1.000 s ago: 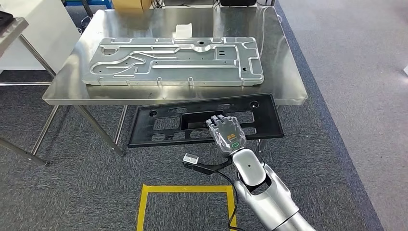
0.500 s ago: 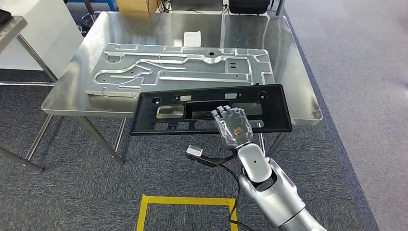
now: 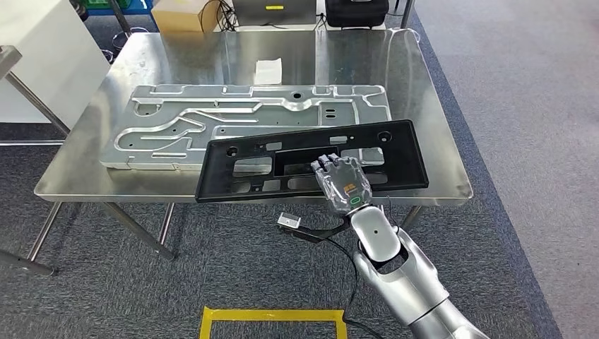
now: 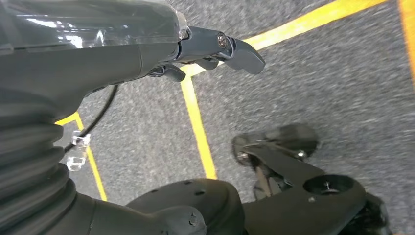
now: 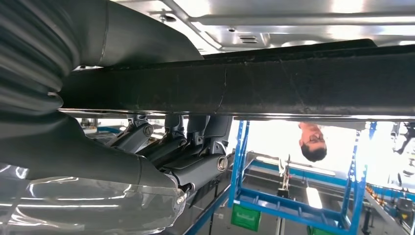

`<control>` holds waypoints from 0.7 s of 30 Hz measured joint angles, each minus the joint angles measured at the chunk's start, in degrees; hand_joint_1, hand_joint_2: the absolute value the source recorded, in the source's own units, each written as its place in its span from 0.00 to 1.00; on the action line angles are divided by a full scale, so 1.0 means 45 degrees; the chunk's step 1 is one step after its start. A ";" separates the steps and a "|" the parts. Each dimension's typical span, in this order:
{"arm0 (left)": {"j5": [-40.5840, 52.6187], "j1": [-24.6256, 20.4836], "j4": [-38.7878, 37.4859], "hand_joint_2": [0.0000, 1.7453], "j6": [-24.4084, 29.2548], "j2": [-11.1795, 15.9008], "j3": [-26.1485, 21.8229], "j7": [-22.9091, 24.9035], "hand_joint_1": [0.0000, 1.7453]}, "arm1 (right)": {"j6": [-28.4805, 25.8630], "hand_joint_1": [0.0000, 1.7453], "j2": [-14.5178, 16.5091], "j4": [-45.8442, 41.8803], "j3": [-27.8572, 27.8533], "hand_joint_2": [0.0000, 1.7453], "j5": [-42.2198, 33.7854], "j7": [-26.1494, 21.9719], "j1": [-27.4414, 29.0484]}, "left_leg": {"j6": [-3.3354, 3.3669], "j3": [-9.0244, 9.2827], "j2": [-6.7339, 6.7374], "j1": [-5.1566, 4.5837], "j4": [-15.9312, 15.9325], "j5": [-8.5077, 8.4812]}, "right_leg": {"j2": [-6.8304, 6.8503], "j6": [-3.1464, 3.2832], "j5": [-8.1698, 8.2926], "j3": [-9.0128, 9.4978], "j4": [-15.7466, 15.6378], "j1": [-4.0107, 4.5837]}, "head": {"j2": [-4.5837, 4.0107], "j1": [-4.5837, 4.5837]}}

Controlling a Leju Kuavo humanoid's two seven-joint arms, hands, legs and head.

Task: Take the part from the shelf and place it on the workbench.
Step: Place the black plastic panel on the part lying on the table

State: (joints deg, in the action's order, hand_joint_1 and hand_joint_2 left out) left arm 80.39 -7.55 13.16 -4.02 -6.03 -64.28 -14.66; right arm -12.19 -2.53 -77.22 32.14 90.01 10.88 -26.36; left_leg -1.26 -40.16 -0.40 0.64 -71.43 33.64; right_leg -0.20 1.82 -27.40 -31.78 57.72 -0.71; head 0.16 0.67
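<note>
Gripping the black part, right hand above workbench.

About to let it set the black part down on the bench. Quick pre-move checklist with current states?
1. Right hand grips the black part: ok.
2. Part over the workbench: ok, though its near edge overhangs.
3. Landing spot free: not ok, the aluminium plate lies under the part's far edge.
4. Part level: cannot tell.
5. Left hand holds nothing, hanging over the floor: ok.
6. White paper clear of the part: ok.
</note>
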 joint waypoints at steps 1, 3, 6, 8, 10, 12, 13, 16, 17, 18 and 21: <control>0.0000 0.0005 0.0000 1.00 0.0000 0.0001 0.0000 0.0004 0.00 | -0.0019 1.00 0.0039 0.0097 -0.0057 1.00 0.0000 -0.0025 0.0000 | 0.0046 0.0122 0.0006 -0.0001 0.0785 -0.0663 | -0.0002 -0.0032 -0.0159 0.0195 -0.0005 0.0000 | 0.0000 -0.0001; 0.0000 0.0022 0.0000 1.00 -0.0002 0.0004 0.0001 0.0011 0.00 | -0.0085 1.00 0.0111 0.0276 -0.0142 1.00 0.0000 -0.0040 -0.0024 | 0.0176 0.0355 0.0024 -0.0047 0.2271 -0.2069 | -0.0023 -0.0153 -0.0470 0.0502 0.0032 0.0034 | 0.0000 -0.0016; 0.0001 0.0020 -0.0001 1.00 -0.0013 0.0002 0.0006 0.0023 0.00 | -0.0149 1.00 0.0192 0.0478 -0.0225 1.00 0.0002 -0.0072 -0.0061 | 0.0395 0.0521 0.0013 -0.0100 0.2767 -0.2501 | -0.0062 -0.0411 -0.0696 0.0702 0.0074 0.0079 | -0.0001 -0.0027; 0.0001 0.0003 -0.0001 1.00 -0.0015 -0.0005 0.0013 0.0022 0.00 | -0.0157 1.00 0.0224 0.0541 -0.0292 1.00 0.0005 -0.0105 -0.0085 | 0.0555 0.0715 -0.0007 -0.0062 0.2857 -0.2458 | -0.0036 -0.0528 -0.0678 0.0586 0.0519 0.0057 | -0.0001 -0.0004; -0.0001 -0.0016 -0.0001 1.00 -0.0010 -0.0007 0.0022 0.0019 0.00 | -0.0164 1.00 0.0250 0.0600 -0.0372 1.00 0.0005 -0.0157 -0.0102 | 0.0696 0.0941 -0.0016 -0.0042 0.2917 -0.2337 | -0.0018 -0.0612 -0.0872 -0.0171 0.1753 0.0022 | 0.0000 0.0027; -0.0007 -0.0020 -0.0001 1.00 0.0008 0.0001 0.0024 0.0021 0.00 | -0.0177 1.00 0.0261 0.0708 -0.0462 1.00 0.0005 -0.0236 -0.0058 | 0.0767 0.1147 -0.0035 -0.0069 0.2925 -0.2126 | -0.0018 -0.0675 -0.1477 -0.1275 0.3164 0.0011 | 0.0000 0.0045; -0.0012 -0.0013 -0.0001 1.00 0.0015 0.0004 0.0024 0.0026 0.00 | -0.0182 1.00 0.0264 0.0774 -0.0518 1.00 0.0005 -0.0299 -0.0005 | 0.0776 0.1280 -0.0059 -0.0089 0.2925 -0.2002 | -0.0017 -0.0685 -0.1765 -0.1711 0.3532 0.0007 | 0.0000 0.0046; -0.0029 0.0016 -0.0001 1.00 0.0011 0.0001 0.0026 0.0047 0.00 | -0.0192 1.00 0.0304 0.0967 -0.0721 1.00 0.0005 -0.0532 0.0144 | 0.0778 0.1826 -0.0131 -0.0162 0.2932 -0.1580 | -0.0015 -0.0510 -0.1033 -0.1925 0.2406 0.0074 | -0.0001 0.0051; -0.0034 0.0029 -0.0006 1.00 0.0007 -0.0016 0.0028 0.0052 0.00 | -0.0200 1.00 0.0320 0.1023 -0.0788 1.00 0.0005 -0.0579 0.0168 | 0.0772 0.1971 -0.0138 -0.0182 0.2944 -0.1439 | -0.0012 -0.0381 -0.0211 -0.1778 0.1575 0.0133 | 0.0000 0.0050; -0.0039 0.0034 -0.0019 1.00 0.0000 -0.0041 0.0030 0.0057 0.00 | -0.0221 1.00 0.0330 0.1078 -0.0854 1.00 0.0005 -0.0610 0.0181 | 0.0734 0.2097 -0.0162 -0.0207 0.2957 -0.1309 | -0.0018 -0.0269 0.0442 -0.1642 0.0871 0.0200 | 0.0000 0.0031; -0.0044 0.0009 -0.0055 1.00 -0.0012 -0.0095 0.0039 0.0072 0.00 | -0.0287 1.00 0.0392 0.1195 -0.1050 1.00 0.0007 -0.0666 0.0216 | 0.0514 0.2340 -0.0203 -0.0233 0.2997 -0.1132 | -0.0042 -0.0087 0.1032 -0.1433 0.0114 0.0315 | -0.0001 0.0010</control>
State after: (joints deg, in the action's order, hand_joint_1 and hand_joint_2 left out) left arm 80.19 -7.51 12.92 -4.08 -6.45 -64.11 -14.34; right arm -13.48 -0.76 -71.84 27.42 90.04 7.88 -25.39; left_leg 1.06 -29.63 -1.31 -0.41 -57.95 28.54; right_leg -0.39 1.42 -22.75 -38.22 58.23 0.71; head 0.16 0.72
